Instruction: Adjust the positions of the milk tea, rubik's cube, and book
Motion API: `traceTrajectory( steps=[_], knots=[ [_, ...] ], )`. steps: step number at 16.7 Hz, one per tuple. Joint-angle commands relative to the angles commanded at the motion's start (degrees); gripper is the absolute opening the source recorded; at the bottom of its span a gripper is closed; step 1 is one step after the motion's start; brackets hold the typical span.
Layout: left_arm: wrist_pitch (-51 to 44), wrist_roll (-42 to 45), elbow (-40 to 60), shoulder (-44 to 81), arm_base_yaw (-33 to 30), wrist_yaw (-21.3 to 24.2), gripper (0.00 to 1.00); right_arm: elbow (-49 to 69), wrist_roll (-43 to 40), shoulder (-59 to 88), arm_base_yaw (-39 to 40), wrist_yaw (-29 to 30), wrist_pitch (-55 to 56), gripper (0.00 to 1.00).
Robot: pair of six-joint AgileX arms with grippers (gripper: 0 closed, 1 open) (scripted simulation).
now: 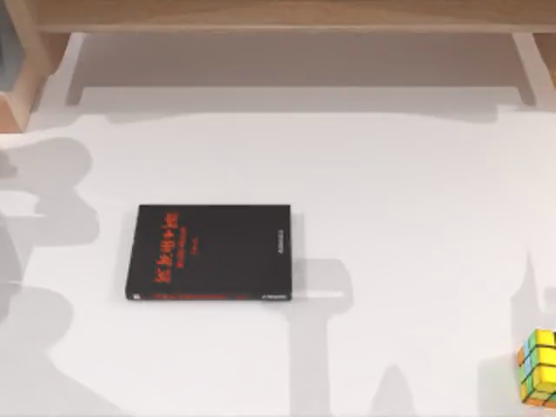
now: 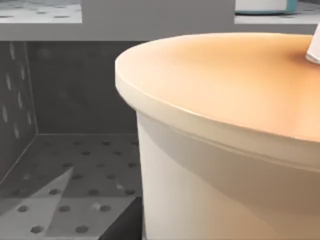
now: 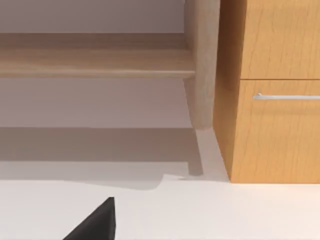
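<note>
A black book point(image 1: 211, 253) is laid mid-table, a cube point(image 1: 539, 379) at the right edge; jaw states cannot be told.

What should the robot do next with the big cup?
Probably ease the milk tea down gently and let go. In the left wrist view the cup sits very close, over a dotted grey floor with walls around it, so it seems nearly placed. The rubik's cube waits near the table's right edge.

Wide bare table point(image 1: 391, 174) around the black book point(image 1: 211, 252); cube point(image 1: 539, 367) at right edge, shelf point(image 1: 295, 52) behind
</note>
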Motion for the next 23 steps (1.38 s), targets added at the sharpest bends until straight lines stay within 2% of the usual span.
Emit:
traceTrajectory(
  steps=[8,21,23],
  knots=[
    [4.43,-0.10,-0.22,4.32,0.05,0.06,0.00,0.00,0.00,0.00,0.00,0.00,0.00,1.00],
    [4.43,-0.10,-0.22,4.32,0.05,0.06,0.98,0.00,0.00,0.00,0.00,0.00,0.00,1.00],
    [4.43,-0.10,-0.22,4.32,0.05,0.06,1.00,0.00,0.00,0.00,0.00,0.00,0.00,1.00]
  ],
)
